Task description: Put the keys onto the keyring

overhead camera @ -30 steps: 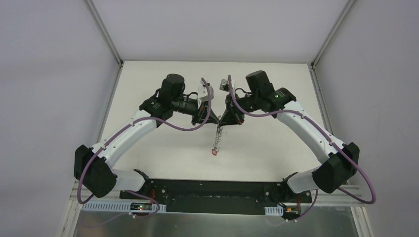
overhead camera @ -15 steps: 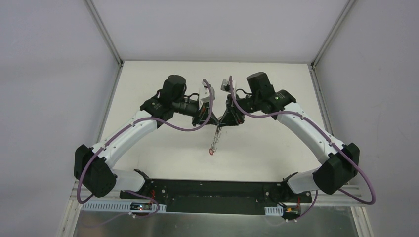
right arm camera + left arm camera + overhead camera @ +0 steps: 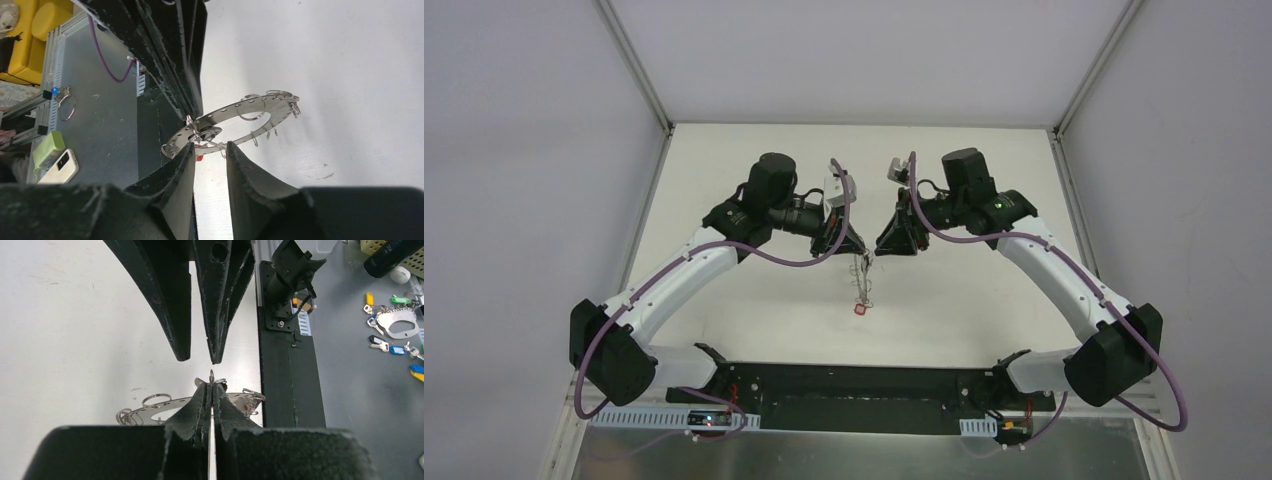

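Closest to the left wrist camera, the left gripper [image 3: 212, 389] is clenched tight on the rim of the keyring [image 3: 225, 113]. Its pads are pressed together with the thin metal edge between them, and one small wire loop [image 3: 212, 375] pokes out just past the tips. Directly opposite, tip facing tip but apart, stands the right gripper [image 3: 210, 147]. Its fingers are parted and grasp nothing, though a bit of the ring's wire crosses the gap just beyond them. A small silver piece [image 3: 206, 134], perhaps a key head, sits at the ring's rim right where the left fingertips pinch and just ahead of the right ones; I cannot tell whether it is threaded onto a loop. Farther off, seen from above, the ring hangs down from the left fingers over the table [image 3: 964, 290]. The key with a red head [image 3: 861, 309] dangles at its lowest end, well below both grippers, so that one seems to be on. I judge the job partway done: one key looks attached and the piece at the fingertips is uncertain. A black-headed key lies loose among the other keys off to the side, so it may remain to be added.
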{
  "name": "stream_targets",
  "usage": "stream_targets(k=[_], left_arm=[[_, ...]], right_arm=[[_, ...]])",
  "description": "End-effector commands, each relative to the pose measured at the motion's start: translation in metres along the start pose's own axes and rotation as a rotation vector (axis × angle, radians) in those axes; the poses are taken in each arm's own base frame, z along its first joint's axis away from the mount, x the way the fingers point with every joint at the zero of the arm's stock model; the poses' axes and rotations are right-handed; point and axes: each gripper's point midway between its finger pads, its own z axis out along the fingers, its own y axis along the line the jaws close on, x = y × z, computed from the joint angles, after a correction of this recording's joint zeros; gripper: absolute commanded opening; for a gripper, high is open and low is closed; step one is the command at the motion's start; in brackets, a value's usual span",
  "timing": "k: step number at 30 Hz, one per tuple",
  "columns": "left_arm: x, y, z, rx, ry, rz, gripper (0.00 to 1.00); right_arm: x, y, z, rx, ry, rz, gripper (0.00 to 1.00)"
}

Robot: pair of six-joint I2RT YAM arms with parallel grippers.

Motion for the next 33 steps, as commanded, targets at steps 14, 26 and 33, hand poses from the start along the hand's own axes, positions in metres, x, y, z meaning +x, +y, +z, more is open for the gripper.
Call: stream_targets(k=[14, 26, 33], left_arm=[[-0.018, -0.012, -0.001, 0.037, -0.065, 0.023, 0.00], [-0.018, -0.012, -0.001, 0.044, -0.069, 0.017, 0.00], [-0.018, -0.012, -0.001, 0.042, -0.067, 0.021, 0.00]], right_arm=[[-0.010, 0.018, 0.002, -0.130, -0.041, -0.018, 0.33], [-0.011, 0.019, 0.004, -0.156, -0.041, -0.003, 0.15], [-0.009, 0.020, 0.003, -0.157, -0.040, -0.005, 0.01]])
